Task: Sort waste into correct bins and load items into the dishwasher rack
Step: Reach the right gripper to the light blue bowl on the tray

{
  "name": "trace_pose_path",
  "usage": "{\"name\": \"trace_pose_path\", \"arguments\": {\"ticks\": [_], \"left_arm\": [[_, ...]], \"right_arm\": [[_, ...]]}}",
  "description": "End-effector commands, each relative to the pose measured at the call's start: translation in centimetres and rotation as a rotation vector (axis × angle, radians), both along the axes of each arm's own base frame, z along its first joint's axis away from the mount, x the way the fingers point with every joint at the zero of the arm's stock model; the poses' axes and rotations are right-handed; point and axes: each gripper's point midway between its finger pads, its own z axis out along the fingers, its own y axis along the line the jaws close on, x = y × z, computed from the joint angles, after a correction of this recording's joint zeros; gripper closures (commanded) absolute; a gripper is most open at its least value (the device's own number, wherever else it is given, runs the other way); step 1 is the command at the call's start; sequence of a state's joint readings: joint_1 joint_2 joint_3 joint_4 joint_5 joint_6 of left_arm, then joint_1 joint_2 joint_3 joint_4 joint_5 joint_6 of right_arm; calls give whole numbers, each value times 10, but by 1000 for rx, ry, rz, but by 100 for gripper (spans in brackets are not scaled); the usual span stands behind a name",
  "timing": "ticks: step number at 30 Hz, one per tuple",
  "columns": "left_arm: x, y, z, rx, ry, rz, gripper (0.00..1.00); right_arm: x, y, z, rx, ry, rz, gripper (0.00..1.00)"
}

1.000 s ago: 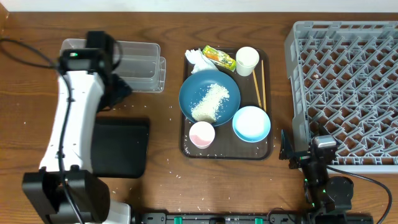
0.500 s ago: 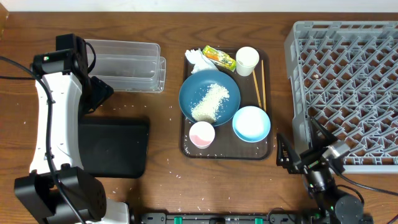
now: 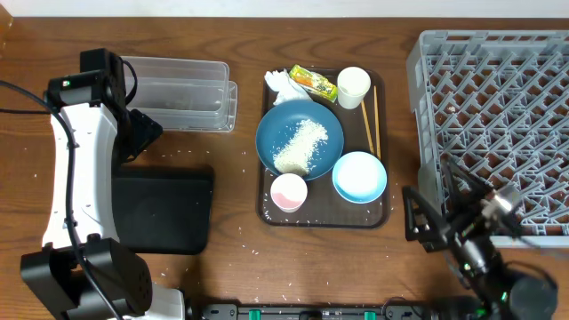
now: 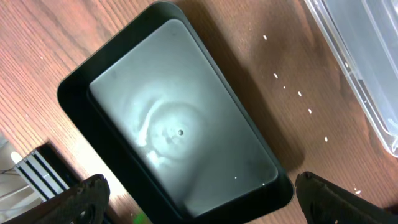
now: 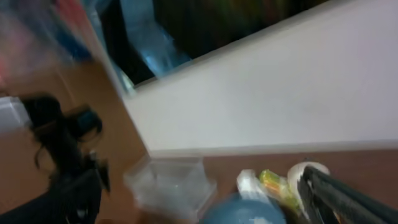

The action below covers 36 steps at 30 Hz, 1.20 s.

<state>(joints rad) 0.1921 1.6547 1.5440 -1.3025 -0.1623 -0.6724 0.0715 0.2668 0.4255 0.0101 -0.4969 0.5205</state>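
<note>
White left arm [image 3: 76,178] with black joints, cables.

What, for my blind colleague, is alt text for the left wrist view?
A black tray lies diagonally on a wooden table, below the open left gripper. Rice grains dot the wood beside it, and the edge of a clear tub shows top right.
</note>
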Motion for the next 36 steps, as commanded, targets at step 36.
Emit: {"name": "trace_pose_path", "arguments": {"ticks": [36], "left_arm": [[-3, 1, 4, 7, -6, -2, 2]], "right_arm": [[56, 96, -235, -921, 1147, 380, 20]]}}
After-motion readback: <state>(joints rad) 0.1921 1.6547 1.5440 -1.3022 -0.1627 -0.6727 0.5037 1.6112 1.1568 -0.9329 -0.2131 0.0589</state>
